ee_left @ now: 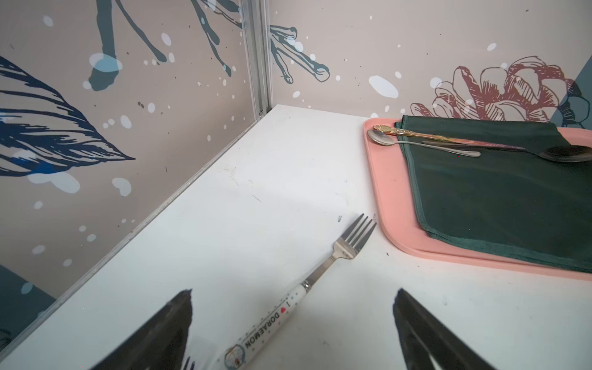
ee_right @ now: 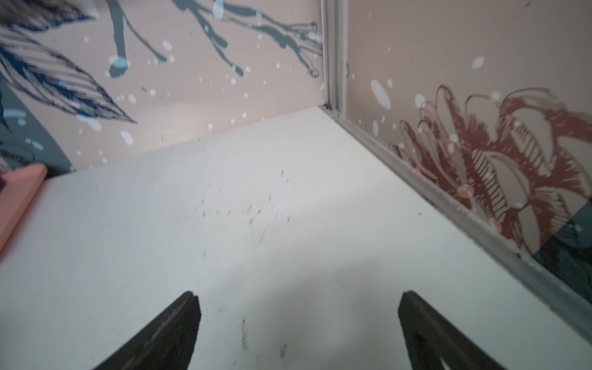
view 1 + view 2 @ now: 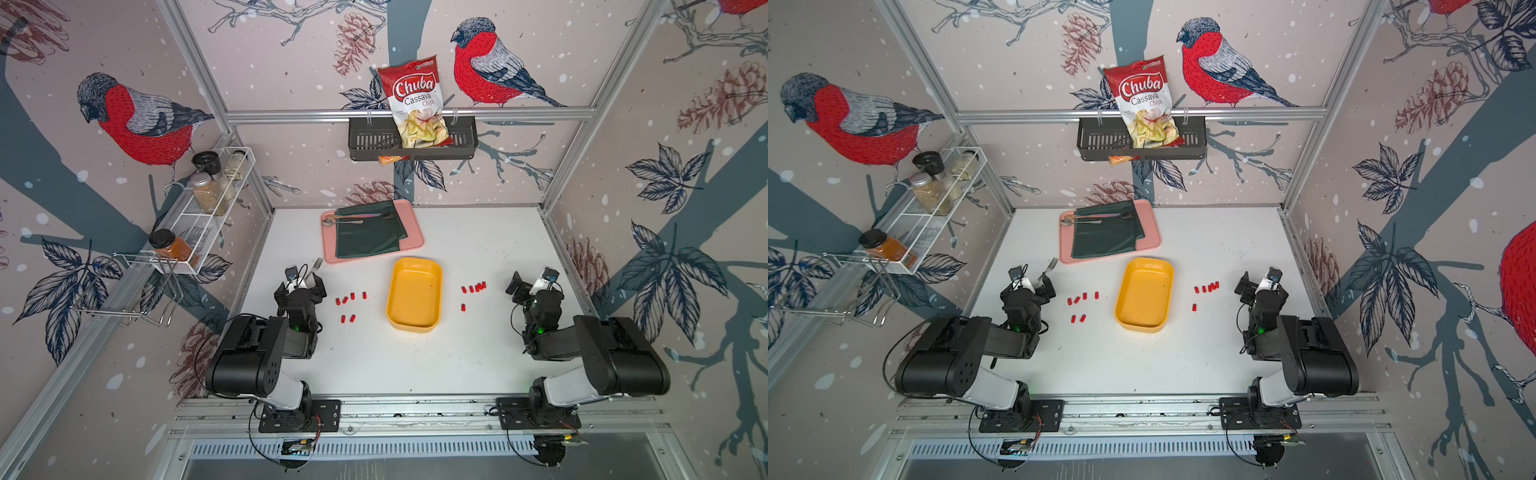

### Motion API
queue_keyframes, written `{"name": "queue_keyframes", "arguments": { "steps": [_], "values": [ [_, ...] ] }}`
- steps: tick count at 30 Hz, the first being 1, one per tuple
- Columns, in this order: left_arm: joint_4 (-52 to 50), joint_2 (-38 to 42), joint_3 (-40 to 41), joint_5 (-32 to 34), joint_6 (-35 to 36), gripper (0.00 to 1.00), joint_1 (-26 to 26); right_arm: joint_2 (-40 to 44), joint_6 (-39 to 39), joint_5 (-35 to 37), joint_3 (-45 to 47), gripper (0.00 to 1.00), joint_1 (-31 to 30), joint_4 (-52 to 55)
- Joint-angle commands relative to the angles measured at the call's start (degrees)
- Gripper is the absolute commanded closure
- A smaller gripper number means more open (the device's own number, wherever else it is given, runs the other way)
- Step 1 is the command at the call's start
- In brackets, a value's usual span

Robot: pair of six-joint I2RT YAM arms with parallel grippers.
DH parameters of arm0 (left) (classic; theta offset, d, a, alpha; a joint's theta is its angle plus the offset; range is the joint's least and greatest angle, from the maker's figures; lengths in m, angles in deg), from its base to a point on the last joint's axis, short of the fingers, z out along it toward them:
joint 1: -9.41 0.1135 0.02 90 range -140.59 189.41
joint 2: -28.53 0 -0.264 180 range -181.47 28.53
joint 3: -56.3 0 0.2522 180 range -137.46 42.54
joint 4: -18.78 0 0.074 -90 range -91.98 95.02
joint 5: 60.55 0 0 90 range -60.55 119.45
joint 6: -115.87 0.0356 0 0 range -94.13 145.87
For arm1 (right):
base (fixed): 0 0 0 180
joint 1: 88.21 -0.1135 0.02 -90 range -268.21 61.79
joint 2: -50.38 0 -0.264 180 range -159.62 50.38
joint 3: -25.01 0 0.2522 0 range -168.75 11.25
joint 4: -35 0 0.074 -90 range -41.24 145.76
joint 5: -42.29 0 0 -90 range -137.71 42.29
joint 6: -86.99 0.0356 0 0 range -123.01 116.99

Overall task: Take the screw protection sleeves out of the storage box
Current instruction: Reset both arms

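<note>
While folded low, left tool (image 1: 293, 291), right tool (image 2: 298, 293) gape.

- white bench (image 3: 374, 365), matte; dark scuff specks (image 2: 253, 214) toward its far right corner
- storage box (image 3: 415, 295), yellow, mid-bench; long side runs front to back
- screw protection sleeves (image 3: 352, 296), red, loose on the bench either side of the box; six on its left, about five on its right; none touching it
- pink tray (image 3: 413, 243) at the back, just behind the box; small gap between them
- fork (image 1: 320, 272), white printed handle; tines just beside the tray's near-left corner
</note>
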Motion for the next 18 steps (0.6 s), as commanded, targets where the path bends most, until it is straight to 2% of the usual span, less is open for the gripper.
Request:
{"name": "queue_keyframes", "arguments": {
  "steps": [1, 3, 4, 10, 18],
  "values": [
    [5.9, -0.7, -0.8, -2.9, 1.4, 0.02, 0.2, -0.9, -0.9, 0.7, 0.0, 0.0, -0.4, -6.6],
    [2.9, 0.1, -1.5, -3.0, 1.0, 0.02, 0.2, 0.2, -0.5, 0.6, -0.7, 0.0, -0.3, -3.2],
    [5.0, -0.6, -1.1, -2.9, 1.3, 0.02, 0.2, 0.6, -0.3, 0.8, -1.2, 0.0, -0.3, -1.7],
    [4.0, -0.3, -1.4, -2.6, 1.4, 0.02, 0.0, -1.0, -2.2, 8.4, -3.0, 0.0, -3.9, -1.1],
    [3.3, -0.1, -1.5, -2.5, 1.4, 0.02, -0.1, -0.8, -2.0, 7.3, -3.0, 0.0, -3.4, -0.7]
  ]
}}
